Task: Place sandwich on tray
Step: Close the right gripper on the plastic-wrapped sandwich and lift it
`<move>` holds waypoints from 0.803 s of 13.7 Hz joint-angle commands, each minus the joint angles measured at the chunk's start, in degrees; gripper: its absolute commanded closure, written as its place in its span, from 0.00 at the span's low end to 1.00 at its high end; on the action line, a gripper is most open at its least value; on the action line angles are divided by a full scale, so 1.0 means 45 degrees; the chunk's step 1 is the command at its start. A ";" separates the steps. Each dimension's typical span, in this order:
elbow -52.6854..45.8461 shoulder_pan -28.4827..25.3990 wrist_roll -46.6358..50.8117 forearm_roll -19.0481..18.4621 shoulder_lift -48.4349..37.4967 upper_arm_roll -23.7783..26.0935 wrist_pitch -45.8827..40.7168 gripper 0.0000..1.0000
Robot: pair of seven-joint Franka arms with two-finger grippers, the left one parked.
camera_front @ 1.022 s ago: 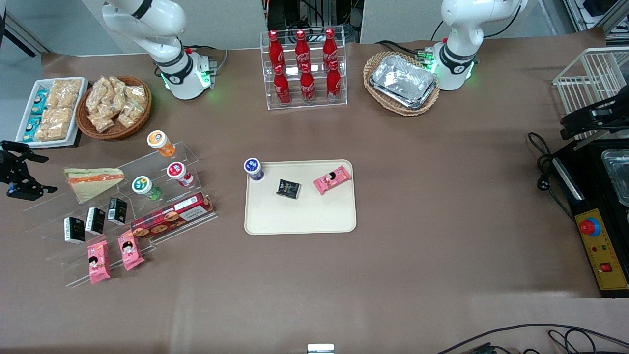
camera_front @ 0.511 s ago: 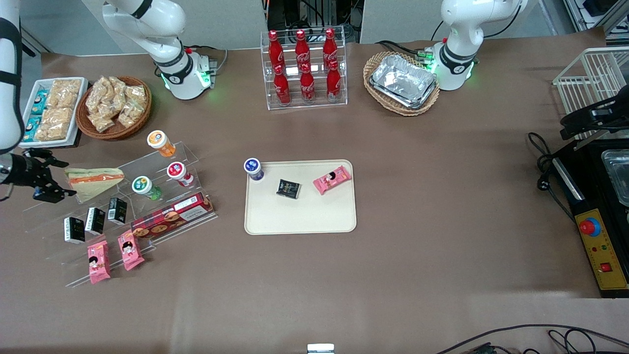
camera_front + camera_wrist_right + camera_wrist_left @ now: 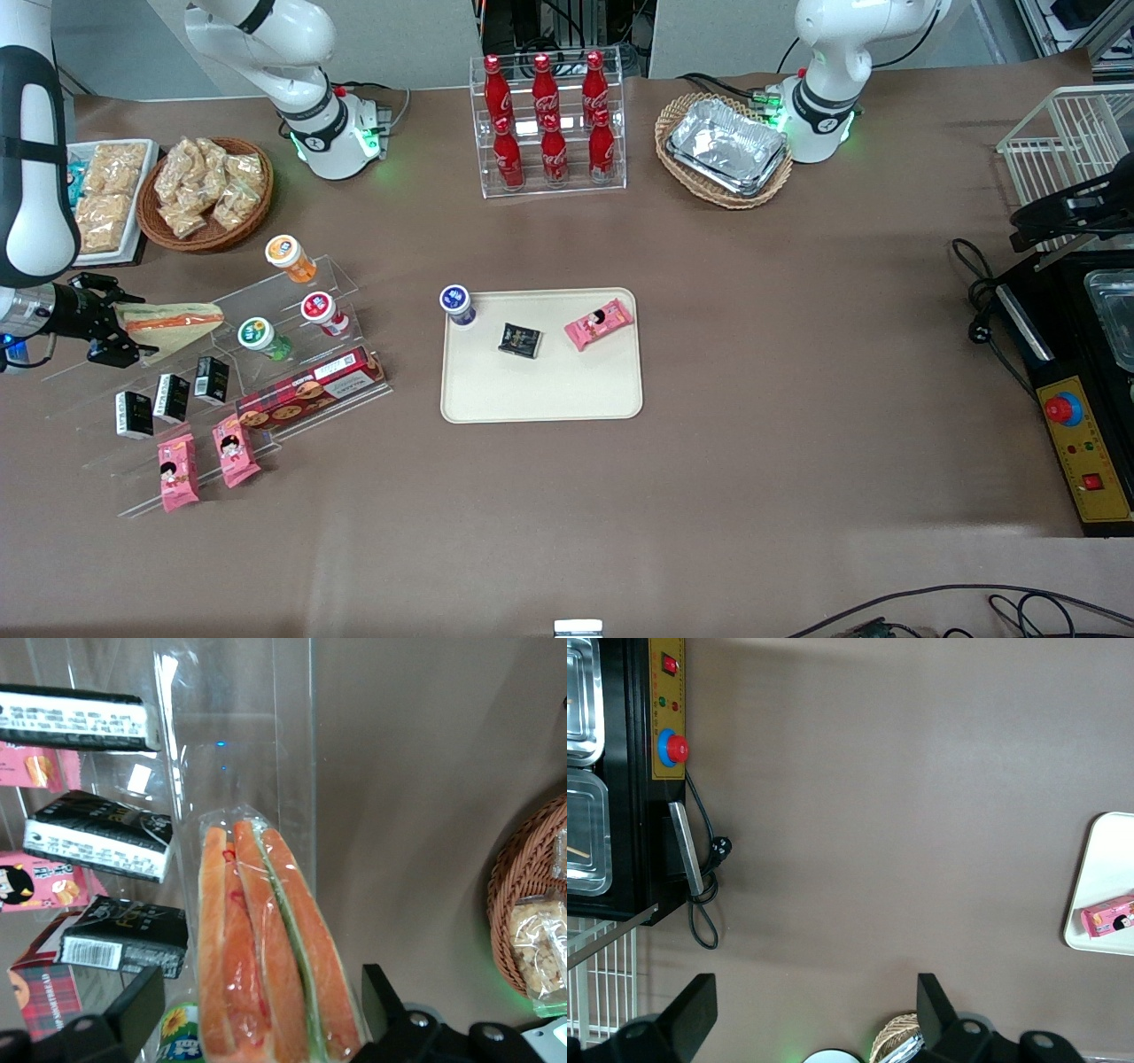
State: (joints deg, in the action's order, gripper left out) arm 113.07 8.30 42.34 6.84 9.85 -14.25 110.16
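The right arm's black two-finger gripper (image 3: pixel 111 330) stands open at the wide end of the clear-wrapped triangular wedge sandwich (image 3: pixel 168 326) on the clear acrylic stepped rack (image 3: pixel 292 354), one finger on each side. The sandwich's long axis points toward the cream-beige rectangular plastic tray (image 3: pixel 540 394), well apart. Finger contact cannot be confirmed.

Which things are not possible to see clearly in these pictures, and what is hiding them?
- Sandwich: in the front view the gripper covers its wide end; in the right wrist view the picture edge cuts off the end nearest the camera.
- White snack dish: front view, partly hidden by the working arm.
- Tray: left wrist view, mostly cut off by the edge.
- Print on the black boxes: too small in the front view.
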 commanded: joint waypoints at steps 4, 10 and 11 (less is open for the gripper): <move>0.0361 0.0029 -0.1574 0.0121 -0.0256 0.0022 0.0266 0.53; -0.1683 0.0049 -0.2437 0.0219 0.0347 0.0022 -0.0960 0.69; -0.2367 0.0049 -0.2456 0.0219 0.0621 0.0022 -0.1467 0.69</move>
State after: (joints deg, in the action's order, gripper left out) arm 110.46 8.30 32.64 6.93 9.84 -14.20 109.53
